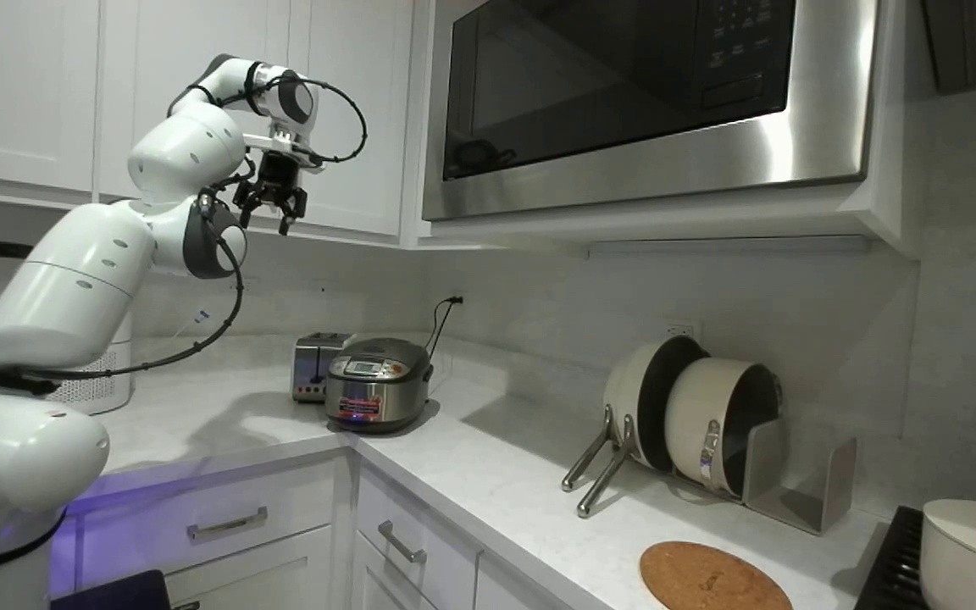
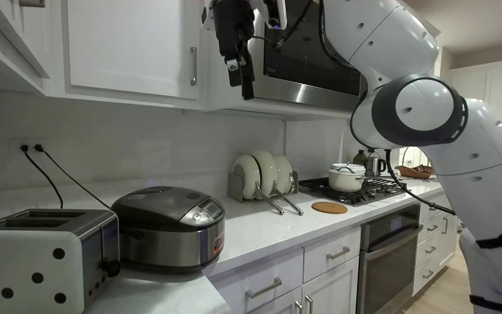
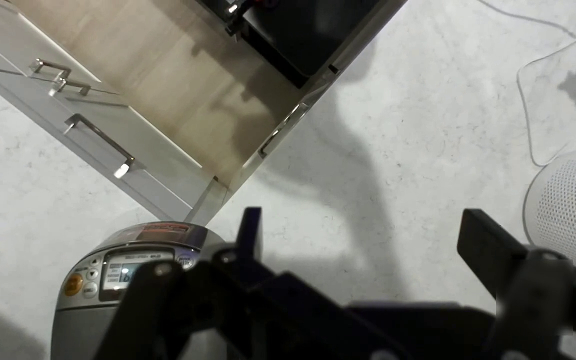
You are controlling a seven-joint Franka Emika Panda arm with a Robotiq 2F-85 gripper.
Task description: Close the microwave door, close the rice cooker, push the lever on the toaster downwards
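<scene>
Wrist view: gripper [image 3: 361, 214] spread wide, nothing between the fingers [image 3: 488, 247], high over the counter [image 3: 433, 130]; rice cooker [image 3: 85, 327] part hidden behind it, toaster not readable from there. From where I stand, microwave door [image 1: 577, 85] looks closed, up above; cooker lid [image 2: 159, 200] looks down, latch can't be judged. Toaster [image 2: 24, 261] stands just beside the cooker in both exterior views, its lever [image 2: 111, 268] low on the end face in an exterior view; can't tell if it's caught. All three jobs may well be done, so first risk is a needless extra push. If the lever isn't caught, the press gets awkward: spread fingers make a poor poker, could straddle it or slide off, and one could bump the cooker. Off-centre force could skid or tip the toaster, as nothing visible pins it. Descending with the toaster unseen by the wrist camera invites a knock on the lid. Looped arm cable [image 1: 365, 134] might snag on an upper cabinet [image 1: 361, 199] if the arm swings close.
</scene>
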